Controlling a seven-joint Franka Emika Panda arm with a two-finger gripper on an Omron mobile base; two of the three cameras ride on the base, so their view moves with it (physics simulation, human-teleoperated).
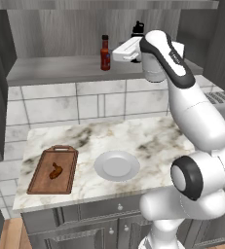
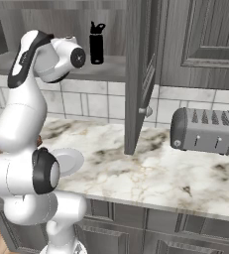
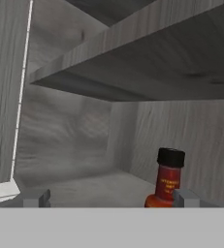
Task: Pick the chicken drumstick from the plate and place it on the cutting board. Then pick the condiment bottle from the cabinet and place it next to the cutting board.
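Red condiment bottle (image 3: 168, 180) is cut off below, perhaps behind a claw fingertip (image 3: 185, 197).

I see my arm (image 1: 196, 112) as thick, glossy white rounded links, with black bands and dark round caps at the joints, one black stripe along the upper link, and two small grey square fingers (image 3: 185, 197) at the hand

Counter and cabinet shelf

Marble counter (image 1: 148, 141) carries cutting board (image 1: 53, 171), plate (image 1: 117, 166) and toaster (image 2: 207, 131); cabinet (image 1: 55, 70) shelf holds condiment bottle (image 1: 104, 53) and black bottle (image 2: 96, 43).
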